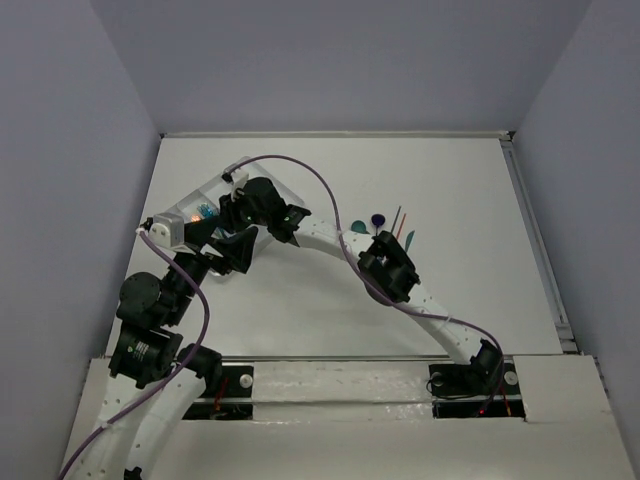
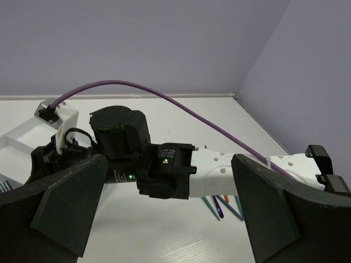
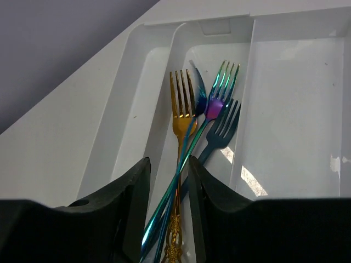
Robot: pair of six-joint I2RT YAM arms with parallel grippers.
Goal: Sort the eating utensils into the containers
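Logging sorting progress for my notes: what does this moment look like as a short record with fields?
tray: white, divided
forks: at least three (orange, teal, dark blue), in one compartment
right gripper: over the tray, jaws slightly apart astride the fork handles
left gripper: open, empty
loose utensils: a few on the table, right of the tray

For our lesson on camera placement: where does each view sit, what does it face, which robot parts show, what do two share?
Top external: overhead behind the bases, facing the white table; left arm and right arm show.
Left wrist: faces the right arm; own dark fingers frame it.
Right wrist: looks into the translucent white divided plastic tray; own fingers below.
Shared: the tray, in top and right wrist.
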